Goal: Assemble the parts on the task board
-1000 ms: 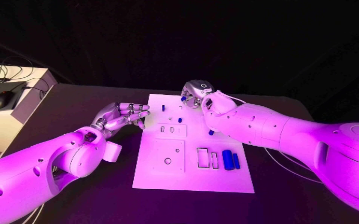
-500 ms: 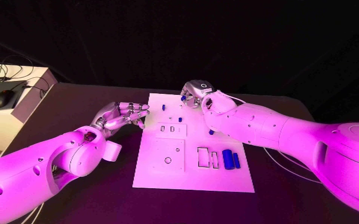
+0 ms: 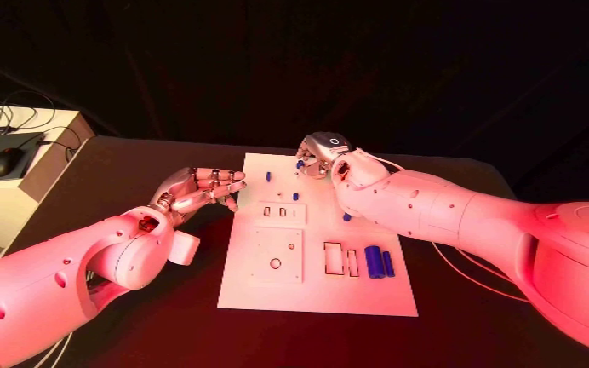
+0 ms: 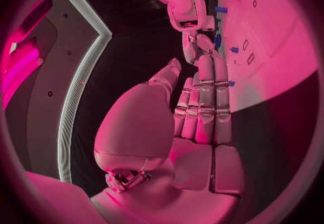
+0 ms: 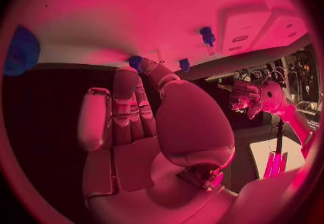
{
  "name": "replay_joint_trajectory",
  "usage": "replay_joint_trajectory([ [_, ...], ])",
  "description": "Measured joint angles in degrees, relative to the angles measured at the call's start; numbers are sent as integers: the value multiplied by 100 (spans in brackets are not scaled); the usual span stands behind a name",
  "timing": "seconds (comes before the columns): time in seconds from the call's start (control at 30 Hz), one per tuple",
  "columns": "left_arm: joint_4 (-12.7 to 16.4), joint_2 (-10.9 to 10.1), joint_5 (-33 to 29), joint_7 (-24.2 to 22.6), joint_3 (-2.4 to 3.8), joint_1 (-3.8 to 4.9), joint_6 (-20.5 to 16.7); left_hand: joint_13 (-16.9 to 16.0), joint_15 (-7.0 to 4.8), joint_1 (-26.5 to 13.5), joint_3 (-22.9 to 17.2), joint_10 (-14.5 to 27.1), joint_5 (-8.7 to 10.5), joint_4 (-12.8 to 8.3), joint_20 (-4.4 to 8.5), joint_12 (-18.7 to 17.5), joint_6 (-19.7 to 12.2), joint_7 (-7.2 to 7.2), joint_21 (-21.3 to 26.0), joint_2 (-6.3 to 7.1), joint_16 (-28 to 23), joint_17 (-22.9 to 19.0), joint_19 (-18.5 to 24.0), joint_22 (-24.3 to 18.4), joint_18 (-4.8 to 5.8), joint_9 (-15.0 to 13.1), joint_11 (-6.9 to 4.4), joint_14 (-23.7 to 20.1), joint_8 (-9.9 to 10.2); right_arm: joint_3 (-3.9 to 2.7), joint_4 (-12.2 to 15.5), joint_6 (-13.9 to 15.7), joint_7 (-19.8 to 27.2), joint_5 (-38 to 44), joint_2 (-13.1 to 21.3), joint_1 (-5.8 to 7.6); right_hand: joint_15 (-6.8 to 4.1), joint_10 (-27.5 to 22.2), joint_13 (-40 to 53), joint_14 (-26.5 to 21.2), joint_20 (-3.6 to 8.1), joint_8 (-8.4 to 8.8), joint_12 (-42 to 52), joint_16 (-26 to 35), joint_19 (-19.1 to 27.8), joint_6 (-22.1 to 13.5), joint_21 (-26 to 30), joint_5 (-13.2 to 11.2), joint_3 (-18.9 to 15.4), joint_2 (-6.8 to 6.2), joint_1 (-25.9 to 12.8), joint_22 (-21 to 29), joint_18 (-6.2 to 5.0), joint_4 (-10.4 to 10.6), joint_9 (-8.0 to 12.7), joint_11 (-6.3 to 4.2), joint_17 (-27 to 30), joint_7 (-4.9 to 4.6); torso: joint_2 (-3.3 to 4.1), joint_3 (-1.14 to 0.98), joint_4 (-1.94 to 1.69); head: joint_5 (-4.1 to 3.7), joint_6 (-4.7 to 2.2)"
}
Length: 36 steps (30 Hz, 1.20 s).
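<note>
The white task board lies in the middle of the table. My right hand hangs over its far edge, and thumb and a finger pinch a small blue part; the right wrist view has that part at the fingertips. My left hand hovers beside the board's left edge with nothing in it, fingers straight and the thumb apart in the left wrist view. Small blue pegs stand on the board. Two blue cylinders lie side by side near its right edge.
Raised white blocks with slots and a round hole sit on the board's left half, and a rectangular cutout beside the cylinders. A pale box with cables stands at the far left. A thin cable runs right of the board.
</note>
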<state>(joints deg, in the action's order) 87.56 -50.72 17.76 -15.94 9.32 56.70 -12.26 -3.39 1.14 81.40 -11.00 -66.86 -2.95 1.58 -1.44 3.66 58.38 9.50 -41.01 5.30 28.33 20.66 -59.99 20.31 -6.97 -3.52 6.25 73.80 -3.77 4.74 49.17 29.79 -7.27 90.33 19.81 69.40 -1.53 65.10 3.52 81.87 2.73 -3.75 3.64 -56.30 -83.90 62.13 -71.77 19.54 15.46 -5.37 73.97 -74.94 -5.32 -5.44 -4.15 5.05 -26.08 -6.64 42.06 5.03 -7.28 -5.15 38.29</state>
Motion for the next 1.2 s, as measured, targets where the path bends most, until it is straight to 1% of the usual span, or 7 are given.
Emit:
replay_joint_trajectory([
  [0.27, 0, -4, 1, 2, 0, 0, -3, 0, 0, 0, 0, 0, 0, 0, 0, 0, 0, 0, 0, 0, 0, 0, 0, 0, 0, 0, 0, 0, 0, 2, 204, 49, 24, -33, 186, -1, 0, 0, 0, 0, 0, 0, 0, 0, 0, 0, 44, 0, -108, -23, 23, 1, 0, 77, 0, -1, 20, 0, 2, -3, 1, 9, 1],
  [0.53, 6, -33, 2, 2, 0, 0, -5, 0, 0, 0, 0, 0, 0, 0, 0, 0, 0, 0, 0, 0, 0, 1, 0, 0, 0, 0, 0, 0, 0, -24, 940, 300, 184, -382, 804, 39, -4, 483, 22, 5, 0, 0, 11, 0, 0, -97, -38, 0, -96, -85, 92, 2, 1, 65, 14, -95, 29, -115, 3, -10, 22, 20, -29],
  [0.7, 40, -75, 5, 1, 1, -1, -11, 0, 0, 0, 0, 0, 0, 0, -21, 0, 0, 0, 1, 0, -23, -8, 21, -30, 0, 0, 0, 0, 0, -60, 1474, 373, 411, -1052, 1354, 139, -146, 827, 333, 59, 122, 0, 504, -56, 10, -177, -209, 97, -402, -72, 259, 2, 11, -41, 17, -90, 9, -157, 11, -23, 52, 35, -71],
  [0.77, 60, -92, 9, 0, 6, -1, -15, 0, 0, 0, 0, 0, 0, 0, -21, 0, 0, 0, 1, 0, -23, -7, 21, -30, 0, 0, 0, 0, 0, -70, 1680, 371, 478, -1305, 1591, 167, -287, 629, 1557, 64, 246, -24, 1632, -56, 7, -188, -291, 106, -1012, 44, 361, 2, 55, -34, 9, -253, -15, -166, 14, -35, 74, 44, -88],
  [0.83, 82, -110, 15, -1, 17, -1, -18, 0, 0, 0, 0, 0, 0, 0, -21, 0, 0, 0, 1, 0, -23, -7, 21, -30, 0, 0, 0, 0, 0, -81, 1822, 353, 517, -1471, 1773, 187, -305, 279, 2762, 43, 278, -26, 2719, -86, -13, -275, -352, 107, -1310, 166, 465, 3, 51, -54, 6, -368, -17, -166, 15, -47, 94, 49, -106],
  [1.03, 136, -151, 52, -1, 103, 4, -30, 0, 0, 0, 0, 0, 0, 0, -21, 0, 0, 0, 1, 0, -23, -7, 21, -30, 0, 0, 0, 0, 0, -99, 1964, 139, 538, -1730, 2193, 262, -236, -143, 4815, 51, 261, -26, 4478, -385, -2, -321, -645, -3, -1468, 142, 397, 3, 139, 28, -19, -273, -89, -156, 15, -88, 134, 64, -139],
  [1.2, 148, -153, 77, -1, 127, 4, -34, 0, 0, 0, 0, 0, 0, 0, -21, 0, 0, 0, 1, 0, -23, -7, 21, -29, 0, 0, 0, 0, 0, -98, 1825, -188, 440, -1747, 2331, 279, -203, -90, 5705, 19, 235, -25, 5247, -588, -10, -321, -756, -3, -1442, 66, 321, 3, 139, 153, -32, -363, -204, -154, 10, -121, 162, 66, -149],
])
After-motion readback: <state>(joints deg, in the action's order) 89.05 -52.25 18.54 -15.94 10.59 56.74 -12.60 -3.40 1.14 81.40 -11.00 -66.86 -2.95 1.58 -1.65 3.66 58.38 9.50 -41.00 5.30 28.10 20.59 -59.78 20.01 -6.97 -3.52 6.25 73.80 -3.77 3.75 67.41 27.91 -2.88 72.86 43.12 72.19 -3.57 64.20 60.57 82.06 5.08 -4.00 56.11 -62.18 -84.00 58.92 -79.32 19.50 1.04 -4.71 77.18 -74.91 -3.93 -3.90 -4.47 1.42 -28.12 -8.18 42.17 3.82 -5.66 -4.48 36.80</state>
